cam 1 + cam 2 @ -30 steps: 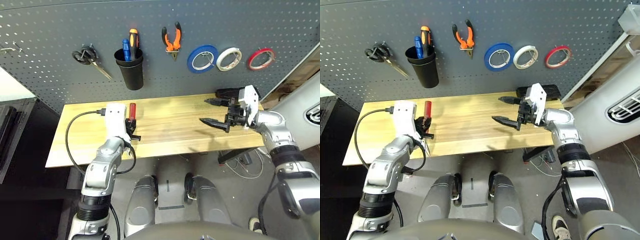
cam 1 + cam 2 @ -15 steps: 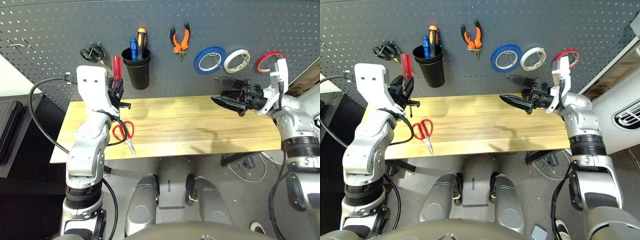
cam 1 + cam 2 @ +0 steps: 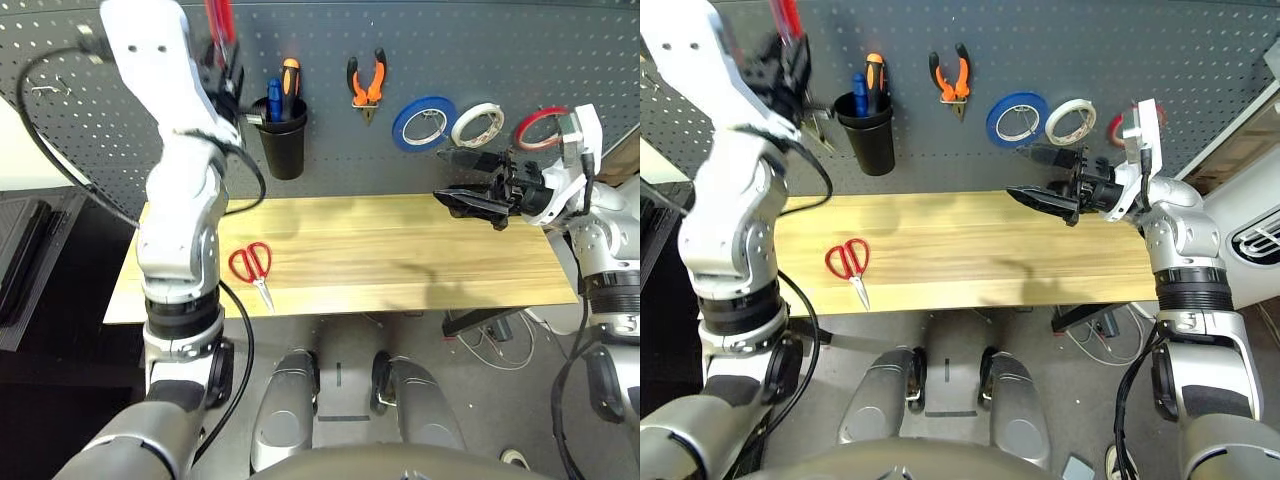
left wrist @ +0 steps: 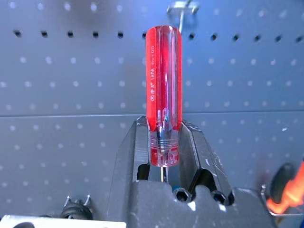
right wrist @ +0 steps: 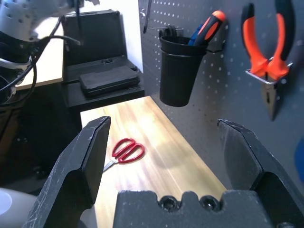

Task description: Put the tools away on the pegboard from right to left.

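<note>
- The left gripper (image 4: 164, 164) clamped the red-handled screwdriver (image 4: 163, 95) near its shaft, raised beside the black cup (image 3: 283, 145); slipping risked a drop.
- The right gripper (image 3: 462, 180) hung open and empty; the red-handled scissors (image 3: 252, 268) lay on the table (image 3: 400, 260).

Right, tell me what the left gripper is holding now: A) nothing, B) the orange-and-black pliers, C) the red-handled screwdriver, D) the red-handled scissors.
C: the left gripper has its jaws shut on the red-handled screwdriver, raised in front of the pegboard, while the red-handled scissors lie on the table.
</note>
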You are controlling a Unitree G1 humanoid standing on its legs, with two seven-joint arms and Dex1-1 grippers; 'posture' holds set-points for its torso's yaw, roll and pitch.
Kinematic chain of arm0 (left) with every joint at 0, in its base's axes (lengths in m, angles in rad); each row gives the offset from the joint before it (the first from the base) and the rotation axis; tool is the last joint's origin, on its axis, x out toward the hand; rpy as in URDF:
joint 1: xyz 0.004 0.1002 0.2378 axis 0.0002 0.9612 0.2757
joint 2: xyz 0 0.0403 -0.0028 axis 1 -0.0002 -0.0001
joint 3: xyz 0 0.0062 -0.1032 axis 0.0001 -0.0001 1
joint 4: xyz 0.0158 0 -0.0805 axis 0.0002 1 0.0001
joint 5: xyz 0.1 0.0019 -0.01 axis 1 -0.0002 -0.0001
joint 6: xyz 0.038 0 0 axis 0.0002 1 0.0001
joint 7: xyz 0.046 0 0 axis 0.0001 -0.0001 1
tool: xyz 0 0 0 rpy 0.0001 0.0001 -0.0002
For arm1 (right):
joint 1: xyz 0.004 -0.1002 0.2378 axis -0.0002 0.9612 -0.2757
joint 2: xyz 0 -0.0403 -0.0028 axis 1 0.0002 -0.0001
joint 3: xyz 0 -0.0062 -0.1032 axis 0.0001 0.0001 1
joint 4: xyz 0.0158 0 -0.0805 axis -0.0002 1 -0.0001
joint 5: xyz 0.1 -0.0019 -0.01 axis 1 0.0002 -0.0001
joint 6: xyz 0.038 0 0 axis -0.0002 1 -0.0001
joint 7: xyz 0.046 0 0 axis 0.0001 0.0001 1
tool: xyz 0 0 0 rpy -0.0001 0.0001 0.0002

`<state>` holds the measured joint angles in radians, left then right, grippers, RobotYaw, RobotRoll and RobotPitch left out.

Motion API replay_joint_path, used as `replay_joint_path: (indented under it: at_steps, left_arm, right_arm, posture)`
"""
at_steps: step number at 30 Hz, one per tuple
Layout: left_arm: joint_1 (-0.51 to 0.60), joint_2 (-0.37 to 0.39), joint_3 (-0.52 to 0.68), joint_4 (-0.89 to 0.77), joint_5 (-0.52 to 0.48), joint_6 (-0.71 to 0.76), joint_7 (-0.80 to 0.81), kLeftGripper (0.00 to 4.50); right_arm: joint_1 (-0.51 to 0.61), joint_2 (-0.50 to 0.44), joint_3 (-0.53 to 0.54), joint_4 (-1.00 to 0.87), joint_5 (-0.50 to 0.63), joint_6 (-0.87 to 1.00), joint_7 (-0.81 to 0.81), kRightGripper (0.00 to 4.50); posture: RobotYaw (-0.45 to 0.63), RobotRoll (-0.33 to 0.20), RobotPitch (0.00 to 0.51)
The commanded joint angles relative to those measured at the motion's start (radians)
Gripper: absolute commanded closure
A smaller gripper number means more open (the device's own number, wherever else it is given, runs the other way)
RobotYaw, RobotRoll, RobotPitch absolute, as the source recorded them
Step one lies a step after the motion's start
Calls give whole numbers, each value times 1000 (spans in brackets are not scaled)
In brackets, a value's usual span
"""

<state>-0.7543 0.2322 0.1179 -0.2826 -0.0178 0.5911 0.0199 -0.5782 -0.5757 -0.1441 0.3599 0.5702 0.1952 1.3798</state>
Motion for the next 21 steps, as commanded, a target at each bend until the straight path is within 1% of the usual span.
replay_joint_path:
  at_steps: [1,4,6,8,11,15,18,20,21]
  left_arm:
    - [-55,15,35,75,5,-75,14,3667]
    - [-87,13,55,130,-3,-118,21,3667]
    - [-131,6,58,199,-7,-166,28,3667]
    - [-166,-14,64,256,-17,-200,39,3667]
    - [-192,-56,62,296,-31,-224,58,3667]
    - [-196,-102,51,332,-33,-252,71,3667]
    - [-177,-131,39,361,-27,-286,79,3667]
    - [-165,-141,33,370,-23,-303,80,3667]
    - [-144,-134,16,391,-5,-332,69,3667]
  right_arm:
    - [14,-14,-23,0,2,-5,-4,0]
    - [21,-13,-26,-1,-3,-9,-10,0]
    - [35,-13,-23,-1,-11,-20,-6,0]
    - [41,-13,-23,-3,-13,-24,-6,0]
    - [44,-14,-24,-2,-13,-28,-6,0]
    - [50,-12,-24,-8,-14,-30,-12,0]
    - [59,-9,-22,-20,-12,-27,-19,0]
    - [64,-9,-23,-27,-9,-26,-20,0]
    - [66,-6,-23,-31,-8,-27,-25,0]
  posture:
    - [62,0,66]
    - [62,0,66]
    - [62,0,66]
    - [48,0,62]
    - [36,0,62]
    - [28,0,63]
    - [24,0,64]
    - [19,0,65]
    - [12,0,63]
